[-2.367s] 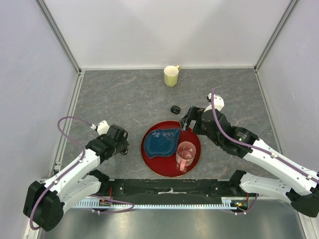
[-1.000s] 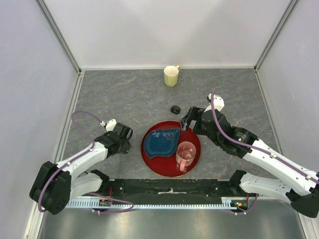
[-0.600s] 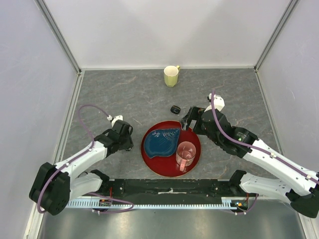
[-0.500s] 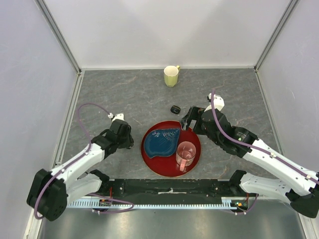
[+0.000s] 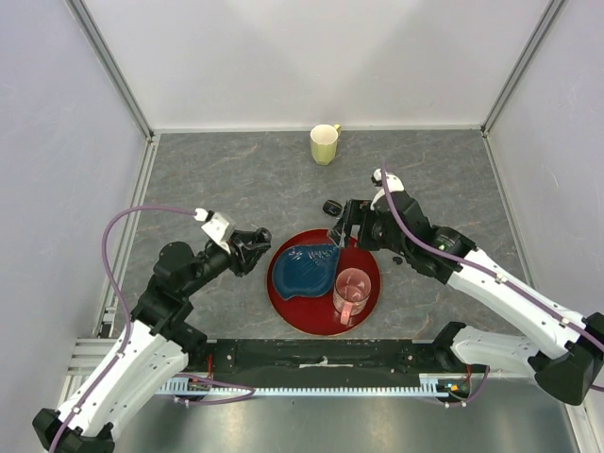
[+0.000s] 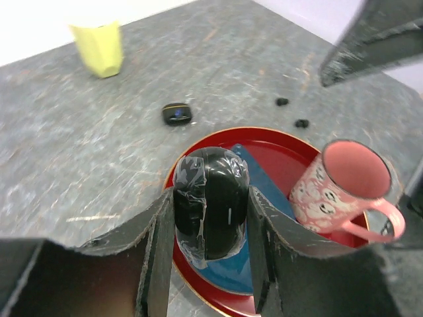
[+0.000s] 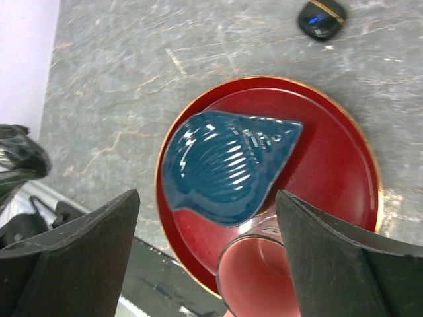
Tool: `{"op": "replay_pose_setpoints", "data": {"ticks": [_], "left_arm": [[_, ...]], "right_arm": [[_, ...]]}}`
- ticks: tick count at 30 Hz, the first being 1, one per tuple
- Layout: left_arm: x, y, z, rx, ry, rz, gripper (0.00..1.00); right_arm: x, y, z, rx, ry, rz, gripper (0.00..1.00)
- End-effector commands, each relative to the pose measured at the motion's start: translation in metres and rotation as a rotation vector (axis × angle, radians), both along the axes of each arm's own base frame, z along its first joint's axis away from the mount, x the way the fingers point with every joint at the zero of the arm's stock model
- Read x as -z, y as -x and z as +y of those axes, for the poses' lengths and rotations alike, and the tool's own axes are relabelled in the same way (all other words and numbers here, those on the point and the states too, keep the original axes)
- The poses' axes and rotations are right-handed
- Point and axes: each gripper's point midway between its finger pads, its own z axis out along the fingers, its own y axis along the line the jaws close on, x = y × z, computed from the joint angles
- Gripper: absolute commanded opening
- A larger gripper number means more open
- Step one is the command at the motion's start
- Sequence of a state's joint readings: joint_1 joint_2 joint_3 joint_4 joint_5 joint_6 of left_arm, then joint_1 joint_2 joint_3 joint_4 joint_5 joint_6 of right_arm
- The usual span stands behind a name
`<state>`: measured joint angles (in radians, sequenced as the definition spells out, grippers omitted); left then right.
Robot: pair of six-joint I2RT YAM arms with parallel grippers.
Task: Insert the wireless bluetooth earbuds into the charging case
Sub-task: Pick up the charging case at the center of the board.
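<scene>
**Nothing inserted yet — only a case is in hand**

Left gripper [image 6: 210,221] is clamped on a black charging case [image 6: 211,178], held just beside the red plate [image 6: 277,142]. The lid looks closed. Right gripper [image 7: 206,198] has its fingers apart with nothing between them, above the blue shell dish [image 7: 228,165]. Two earbuds [image 6: 302,123] lie loose on the tabletop [image 6: 79,145] just beyond the plate. A second case [image 6: 177,113] sits apart from them; it is shut. Other earbuds not visible. My read: opening the case, pick-up and insertion all remain.
</scene>
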<state>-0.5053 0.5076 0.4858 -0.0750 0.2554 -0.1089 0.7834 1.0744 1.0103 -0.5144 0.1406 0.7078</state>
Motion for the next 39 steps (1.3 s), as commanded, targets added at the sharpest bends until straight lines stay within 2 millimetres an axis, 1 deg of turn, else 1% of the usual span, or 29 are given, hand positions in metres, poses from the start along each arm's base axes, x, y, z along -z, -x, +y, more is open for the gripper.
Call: {"op": "replay_pose_setpoints", "data": {"ticks": [1,2,4,5,6,8,9,10,12,14,17,19,24,26,27,30,33,35,37,39], "left_arm": [[-0.031,0.021,-0.026,0.265,-0.084,-0.226,0.02],[-0.029,0.029,-0.034,0.353,-0.116,-0.260,0.02],[-0.035,0.034,-0.039,0.407,-0.127,-0.301,0.02],[-0.037,0.035,-0.041,0.421,-0.135,-0.317,0.02],[-0.039,0.035,-0.042,0.426,-0.140,-0.326,0.02],[-0.047,0.036,-0.044,0.445,-0.147,-0.358,0.02],[-0.047,0.035,-0.045,0.454,-0.151,-0.355,0.02],[-0.052,0.037,-0.048,0.471,-0.150,-0.368,0.02],[-0.053,0.037,-0.052,0.491,-0.154,-0.371,0.02],[-0.052,0.038,-0.059,0.521,-0.167,-0.369,0.02],[-0.046,0.039,-0.071,0.547,-0.201,-0.358,0.02],[-0.041,0.040,-0.080,0.556,-0.233,-0.352,0.02],[-0.031,0.041,-0.095,0.574,-0.269,-0.328,0.02],[-0.030,0.041,-0.100,0.579,-0.274,-0.322,0.02],[-0.032,0.042,-0.102,0.578,-0.272,-0.327,0.02],[-0.033,0.041,-0.107,0.579,-0.276,-0.327,0.02],[-0.035,0.039,-0.109,0.568,-0.274,-0.326,0.02],[-0.035,0.038,-0.110,0.561,-0.275,-0.323,0.02],[-0.038,0.037,-0.111,0.555,-0.273,-0.329,0.02],[-0.038,0.037,-0.112,0.552,-0.270,-0.333,0.02]], "right_arm": [[-0.042,0.008,0.035,-0.186,-0.131,-0.059,0.89],[-0.043,0.010,0.037,-0.204,-0.142,-0.057,0.87],[-0.049,0.017,0.047,-0.263,-0.181,-0.052,0.86],[-0.049,0.020,0.049,-0.282,-0.191,-0.048,0.84],[-0.054,0.023,0.054,-0.309,-0.212,-0.055,0.84],[-0.054,0.030,0.060,-0.359,-0.231,-0.040,0.82],[-0.056,0.030,0.061,-0.366,-0.238,-0.041,0.82],[-0.055,0.033,0.063,-0.384,-0.244,-0.032,0.81],[-0.056,0.034,0.066,-0.397,-0.252,-0.033,0.79],[-0.056,0.036,0.070,-0.419,-0.260,-0.026,0.77],[-0.060,0.038,0.075,-0.450,-0.280,-0.027,0.76],[-0.066,0.040,0.077,-0.468,-0.293,-0.042,0.76],[-0.078,0.046,0.079,-0.509,-0.314,-0.078,0.76],[-0.077,0.046,0.078,-0.512,-0.311,-0.077,0.75],[-0.074,0.048,0.078,-0.519,-0.306,-0.069,0.75],[-0.071,0.051,0.079,-0.530,-0.300,-0.059,0.72],[-0.065,0.053,0.077,-0.540,-0.278,-0.048,0.67],[-0.058,0.053,0.075,-0.541,-0.250,-0.031,0.66],[-0.055,0.053,0.075,-0.544,-0.232,-0.025,0.63],[-0.050,0.055,0.075,-0.550,-0.222,-0.012,0.62]]}}
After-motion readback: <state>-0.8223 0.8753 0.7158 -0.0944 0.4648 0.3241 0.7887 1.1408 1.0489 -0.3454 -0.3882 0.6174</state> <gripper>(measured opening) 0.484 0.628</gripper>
